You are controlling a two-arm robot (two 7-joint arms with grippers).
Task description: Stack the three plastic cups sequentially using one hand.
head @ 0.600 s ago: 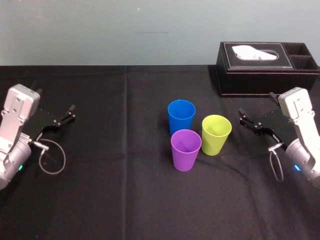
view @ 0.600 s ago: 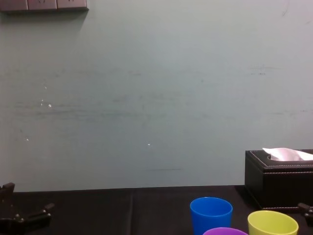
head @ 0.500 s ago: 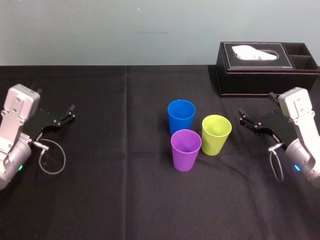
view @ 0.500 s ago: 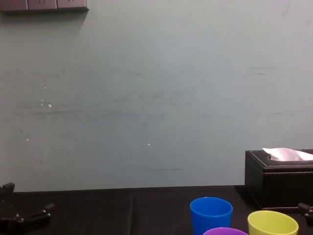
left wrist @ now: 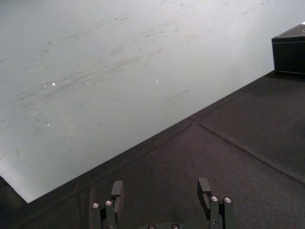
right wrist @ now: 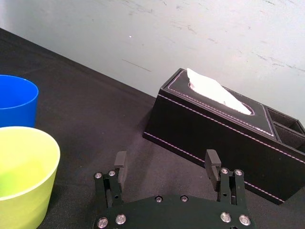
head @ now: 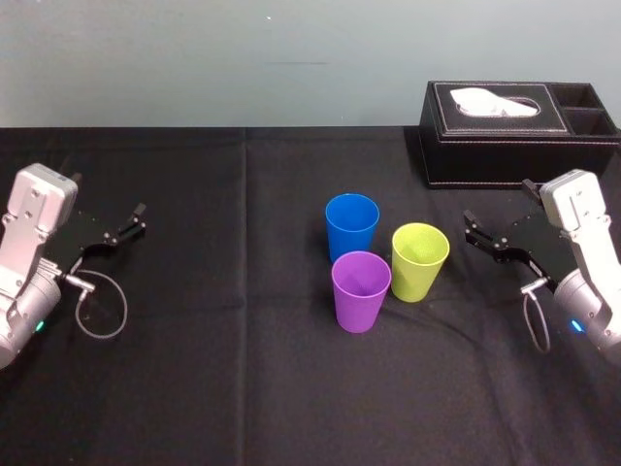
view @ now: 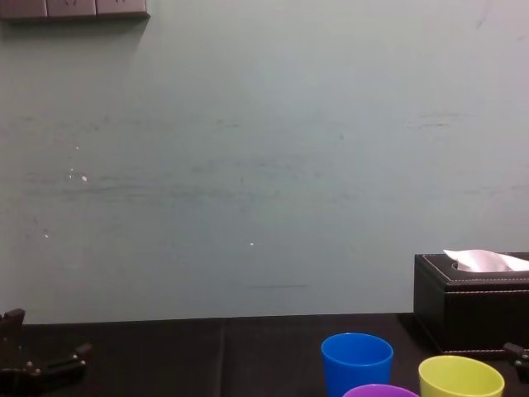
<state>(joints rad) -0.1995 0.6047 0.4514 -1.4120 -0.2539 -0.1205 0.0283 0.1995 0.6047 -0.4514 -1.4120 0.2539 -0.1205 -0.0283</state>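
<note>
The right gripper [head: 470, 227] sits low at the right side of the black table [head: 243, 379], its jaws spread apart and holding nothing. Nearest its fingertips stands the yellow-green cup [head: 419, 260], upright and mouth up. Past that are the purple cup [head: 361, 289] and the blue cup [head: 351, 225], the three close together, none nested. A black tissue box [head: 505, 136] stands beside this gripper, toward the wall. The left gripper [head: 136, 219] lies well apart from the cups on their other side, its jaws likewise wide and empty.
</note>
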